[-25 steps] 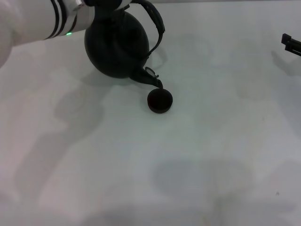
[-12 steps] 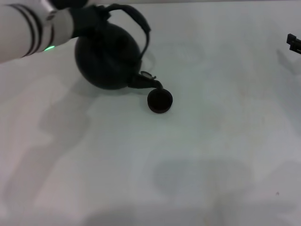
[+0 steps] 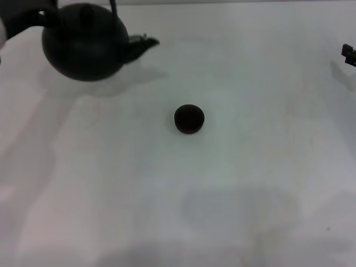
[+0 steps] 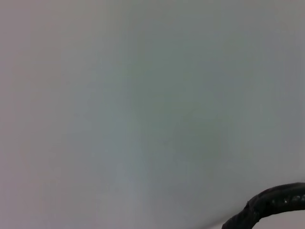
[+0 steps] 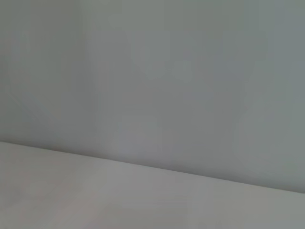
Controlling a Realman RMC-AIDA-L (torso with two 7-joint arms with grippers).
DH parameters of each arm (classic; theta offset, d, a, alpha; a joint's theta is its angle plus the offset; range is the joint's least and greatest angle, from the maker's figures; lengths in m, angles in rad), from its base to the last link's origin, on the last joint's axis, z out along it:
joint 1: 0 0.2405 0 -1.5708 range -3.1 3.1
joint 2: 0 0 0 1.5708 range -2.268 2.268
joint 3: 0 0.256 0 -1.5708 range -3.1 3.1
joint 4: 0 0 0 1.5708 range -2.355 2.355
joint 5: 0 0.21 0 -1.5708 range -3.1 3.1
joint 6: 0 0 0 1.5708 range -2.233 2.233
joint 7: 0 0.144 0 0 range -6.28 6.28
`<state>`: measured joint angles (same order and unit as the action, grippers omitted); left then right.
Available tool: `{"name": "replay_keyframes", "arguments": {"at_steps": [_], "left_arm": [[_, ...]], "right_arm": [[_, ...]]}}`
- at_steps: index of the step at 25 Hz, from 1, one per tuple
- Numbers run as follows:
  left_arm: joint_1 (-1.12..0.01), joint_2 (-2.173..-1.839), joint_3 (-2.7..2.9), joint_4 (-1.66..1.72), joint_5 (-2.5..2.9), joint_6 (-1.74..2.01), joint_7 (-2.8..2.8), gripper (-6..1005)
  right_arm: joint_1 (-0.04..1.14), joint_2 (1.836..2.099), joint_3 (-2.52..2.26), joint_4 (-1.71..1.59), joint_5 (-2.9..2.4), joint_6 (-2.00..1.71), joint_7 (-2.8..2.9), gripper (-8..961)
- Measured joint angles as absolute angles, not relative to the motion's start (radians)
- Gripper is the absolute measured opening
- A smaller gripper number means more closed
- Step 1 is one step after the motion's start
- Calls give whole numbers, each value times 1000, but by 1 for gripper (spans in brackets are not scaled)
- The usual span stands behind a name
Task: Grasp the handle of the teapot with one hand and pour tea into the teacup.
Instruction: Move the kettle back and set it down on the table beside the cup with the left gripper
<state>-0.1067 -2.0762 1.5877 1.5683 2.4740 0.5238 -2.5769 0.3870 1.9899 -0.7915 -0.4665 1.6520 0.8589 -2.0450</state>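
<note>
The round black teapot is at the far left of the table in the head view, upright, with its spout pointing right. Only a strip of its handle shows there, running out of the top edge. A curved piece of the handle shows close up in the left wrist view. My left arm reaches the pot from the top left corner and carries it by the handle, its fingers out of view. The small dark teacup stands alone mid-table, well to the right of the spout and nearer to me.
A dark bit of my right gripper pokes in at the far right edge, parked. The white table carries only soft shadows. The right wrist view shows a plain pale surface.
The teapot was tilted with its spout over the teacup. It has since swung upright and moved far left and back with my left arm. The teacup has not moved.
</note>
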Motion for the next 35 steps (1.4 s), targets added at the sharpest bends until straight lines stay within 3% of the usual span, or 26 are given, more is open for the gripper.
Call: {"name": "replay_keyframes", "arguments": {"at_steps": [9, 29, 35], "left_arm": [[-46, -2075, 1559, 1421, 1924, 377, -2184, 101], [-76, -2076, 1315, 1014, 1107, 853, -1389, 100], [-94, -2077, 1304, 915, 1091, 886, -1306, 100]], "right_arm": [[376, 1988, -765, -466, 1652, 867, -2044, 876], [367, 1997, -764, -466, 1643, 867, -2048, 876], [367, 1997, -768, -466, 1643, 867, -2048, 876]]}}
